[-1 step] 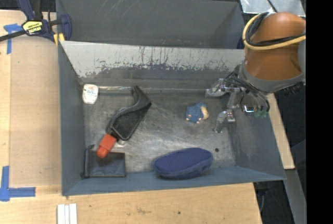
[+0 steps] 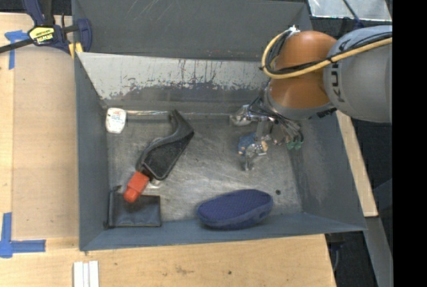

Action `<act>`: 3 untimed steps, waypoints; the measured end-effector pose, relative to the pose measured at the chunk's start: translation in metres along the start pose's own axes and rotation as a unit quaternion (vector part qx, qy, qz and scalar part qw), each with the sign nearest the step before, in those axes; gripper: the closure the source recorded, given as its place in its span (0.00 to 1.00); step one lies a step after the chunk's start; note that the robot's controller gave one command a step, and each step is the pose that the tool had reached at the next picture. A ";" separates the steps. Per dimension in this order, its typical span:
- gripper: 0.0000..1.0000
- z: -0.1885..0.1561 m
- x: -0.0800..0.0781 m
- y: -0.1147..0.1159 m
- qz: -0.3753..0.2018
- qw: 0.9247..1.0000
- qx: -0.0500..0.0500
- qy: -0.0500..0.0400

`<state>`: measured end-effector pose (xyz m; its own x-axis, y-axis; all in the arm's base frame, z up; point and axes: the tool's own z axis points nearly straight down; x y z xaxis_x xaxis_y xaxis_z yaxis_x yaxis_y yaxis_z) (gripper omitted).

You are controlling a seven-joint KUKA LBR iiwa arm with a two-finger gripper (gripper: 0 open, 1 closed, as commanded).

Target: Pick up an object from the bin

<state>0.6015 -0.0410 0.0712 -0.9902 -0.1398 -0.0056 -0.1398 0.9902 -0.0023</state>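
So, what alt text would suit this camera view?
A robot arm reaches from the right into a grey metal bin, its hand right of the middle. A blue oval pad lies near the front wall; a black curved piece, an orange block and a white tag lie to the left.

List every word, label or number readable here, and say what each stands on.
No text reads clearly.
On the small white object, bin's back left: faint marks, too small to read.
On the arm's grey link: dark lettering, partly hidden, unreadable.
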 end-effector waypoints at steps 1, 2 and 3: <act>1.00 -0.006 -0.004 0.000 0.000 1.000 0.000 -0.006; 0.00 -0.003 -0.001 0.000 0.000 1.000 0.000 -0.003; 0.00 -0.002 -0.015 -0.041 0.008 1.000 -0.001 -0.002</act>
<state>0.6215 -0.0792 0.0737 -0.9922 -0.1240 -0.0094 -0.1240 0.9923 -0.0009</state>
